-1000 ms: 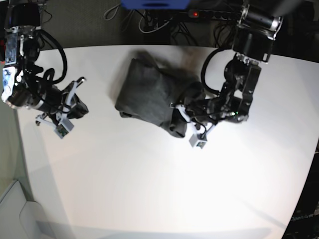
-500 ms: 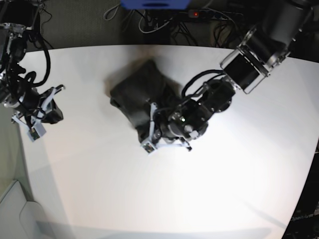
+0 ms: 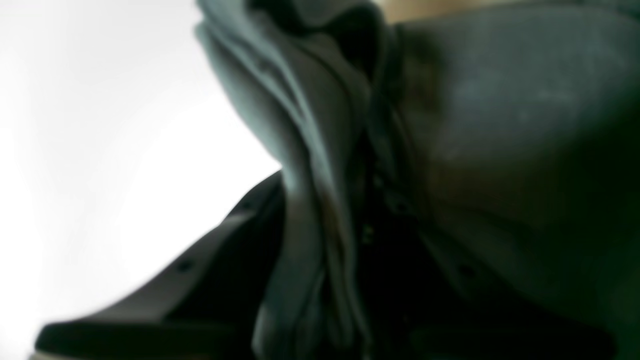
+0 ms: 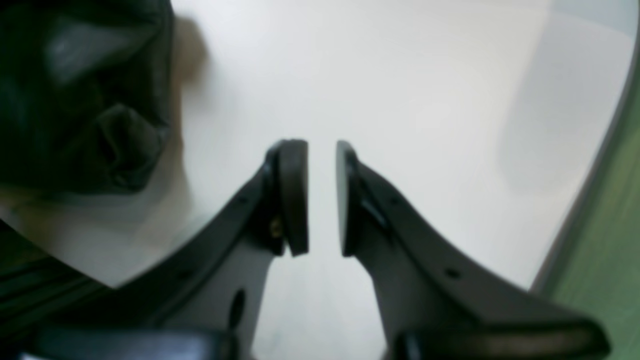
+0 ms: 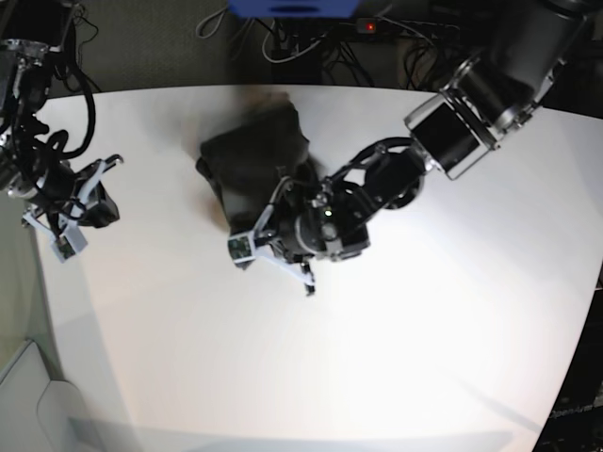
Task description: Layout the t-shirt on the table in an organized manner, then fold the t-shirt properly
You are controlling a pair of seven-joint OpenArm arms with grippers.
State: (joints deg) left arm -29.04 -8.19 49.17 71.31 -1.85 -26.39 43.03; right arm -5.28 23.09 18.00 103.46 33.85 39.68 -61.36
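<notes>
One gripper, the left [image 5: 271, 247], has just dragged its pinched grey t-shirt [image 5: 250, 160] farther left, still bunched, while the right [image 4: 322, 197] sits slightly open, empty, near the table's [image 5: 311, 377] left edge, so probably no real folding yet.

Looks like soft, matt, wrinkled cloth for the t-shirt [image 5: 252, 160]; smooth and matt across the bench [image 5: 377, 367].

The two fingers of the right gripper [image 4: 322, 200] rise from the bottom of the frame to its middle, standing slightly apart with white table [image 4: 420, 115] visible between them. Dark, wrinkled cloth [image 4: 75, 110] fills the upper left, a small fold sticking up near its lower right corner. A green surface [image 4: 610, 260] runs down the right side beyond the table's edge.
</notes>
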